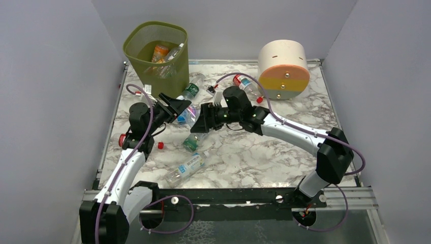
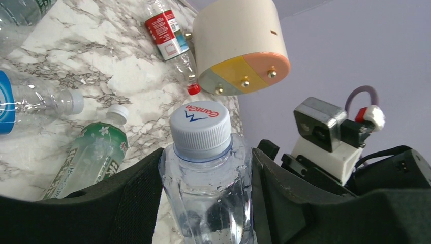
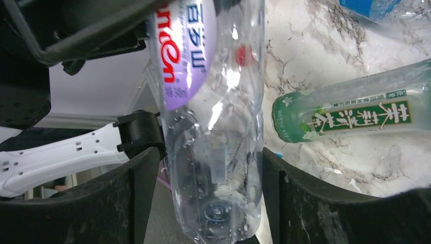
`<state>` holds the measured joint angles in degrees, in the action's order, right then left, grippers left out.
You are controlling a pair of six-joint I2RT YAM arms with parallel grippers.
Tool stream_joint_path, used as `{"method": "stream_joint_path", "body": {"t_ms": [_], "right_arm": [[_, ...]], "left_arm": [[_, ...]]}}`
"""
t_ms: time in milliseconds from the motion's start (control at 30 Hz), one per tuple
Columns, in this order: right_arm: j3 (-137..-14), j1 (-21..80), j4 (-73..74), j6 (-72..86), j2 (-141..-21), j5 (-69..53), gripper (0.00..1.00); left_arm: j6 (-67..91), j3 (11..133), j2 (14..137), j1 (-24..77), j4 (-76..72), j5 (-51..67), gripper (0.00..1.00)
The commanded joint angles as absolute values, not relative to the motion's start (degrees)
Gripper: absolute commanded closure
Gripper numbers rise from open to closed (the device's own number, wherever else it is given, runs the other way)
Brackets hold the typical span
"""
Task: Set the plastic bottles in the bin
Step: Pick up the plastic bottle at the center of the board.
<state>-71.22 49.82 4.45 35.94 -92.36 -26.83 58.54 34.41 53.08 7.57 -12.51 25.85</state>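
The left gripper (image 2: pixel 206 157) and right gripper (image 3: pixel 211 155) both clamp one clear white-capped plastic bottle (image 2: pixel 206 188); the olive-green mesh bin (image 1: pixel 175 76) stands upper left, nearer the left arm.

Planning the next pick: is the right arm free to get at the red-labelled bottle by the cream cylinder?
Probably not yet. The right gripper is shut on a clear bottle that the left gripper also grips. The red-labelled bottle itself lies unobstructed nearby.

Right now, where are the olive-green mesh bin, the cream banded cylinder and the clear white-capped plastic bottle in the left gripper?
olive-green mesh bin (image 1: pixel 178 81), top external view, front wall.
cream banded cylinder (image 1: pixel 282 53), top external view, cream side.
clear white-capped plastic bottle (image 2: pixel 199 124), left wrist view, cap top.
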Motion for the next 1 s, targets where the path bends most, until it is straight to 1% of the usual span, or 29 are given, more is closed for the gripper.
{"method": "stream_joint_path", "body": {"t_ms": [0, 133, 267, 633, 800, 967], "right_arm": [[-74.69, 50.01, 6.66, 34.75, -92.71, -26.42, 0.24], [-76.31, 50.01, 9.92, 33.79, -92.18, -25.69, 0.19], [-77.28, 50.01, 14.05, 32.54, -90.80, -23.69, 0.15], [-77.88, 49.98, 24.47, 29.68, -84.31, -16.12, 0.13], [-78.84, 50.01, 27.16, 29.36, -81.68, -14.42, 0.12], [-80.08, 50.01, 29.82, 29.12, -79.94, -12.57, 0.11]], "left_arm": [[55.86, 35.82, 53.21, 8.00, -9.89, 24.80, 0.60], [55.47, 36.07, 54.06, 7.95, -10.02, 24.85, 0.60], [54.98, 36.91, 55.17, 8.04, -10.04, 24.81, 0.60], [52.90, 41.34, 59.62, 8.01, -10.27, 25.35, 0.60], [51.61, 45.82, 63.27, 8.03, -9.96, 25.55, 0.60], [50.26, 54.51, 67.89, 8.04, -9.14, 25.82, 0.60]]}}
